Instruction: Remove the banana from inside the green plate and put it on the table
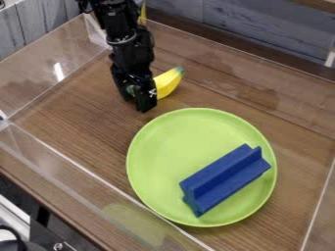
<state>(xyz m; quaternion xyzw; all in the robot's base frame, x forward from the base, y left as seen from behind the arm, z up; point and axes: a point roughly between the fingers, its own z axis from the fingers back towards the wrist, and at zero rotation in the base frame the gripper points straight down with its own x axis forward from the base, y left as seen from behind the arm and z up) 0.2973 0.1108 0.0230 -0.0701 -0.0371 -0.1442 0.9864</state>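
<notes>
The small yellow banana (167,81) lies on the brown wood table (78,118), just beyond the far-left rim of the green plate (170,157). My black gripper (139,95) points down right beside the banana on its left, fingers low at the tabletop. Its jaws stand open and hold nothing, and its body hides the banana's left end. A blue rectangular block (225,178) rests inside the plate at the right.
Clear acrylic walls (46,74) border the table on the left, front and back. The black arm (116,20) reaches in from the upper left.
</notes>
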